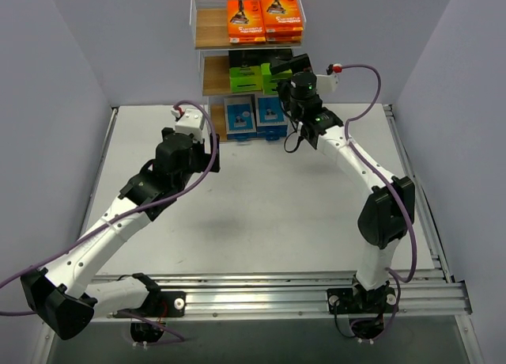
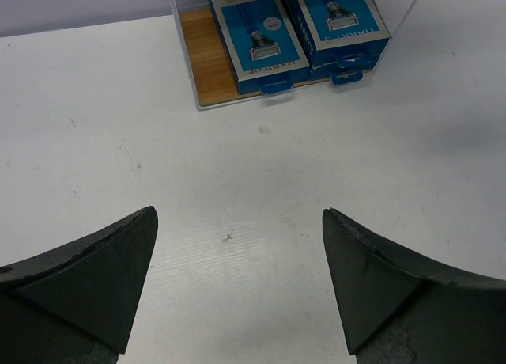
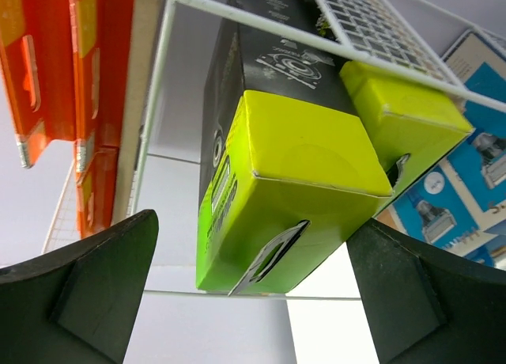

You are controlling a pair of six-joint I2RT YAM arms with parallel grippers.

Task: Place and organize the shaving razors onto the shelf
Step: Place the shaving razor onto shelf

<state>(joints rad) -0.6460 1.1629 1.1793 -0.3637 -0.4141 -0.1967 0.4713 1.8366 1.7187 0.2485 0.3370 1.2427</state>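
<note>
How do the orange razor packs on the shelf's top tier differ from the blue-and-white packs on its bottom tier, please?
The orange rectangular razor packs lie on the top tier of the white wire-and-wood shelf, with no rail in front. The blue-and-white razor packs lie on the bottom board, with no rail in front, hang tabs jutting past its edge. Both sit in two side-by-side piles, with bare wood to their left in the top view.

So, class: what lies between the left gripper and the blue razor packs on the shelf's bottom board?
Nothing but bare white table. The left wrist view shows that stretch from the left gripper to the blue razor packs clear.
</note>
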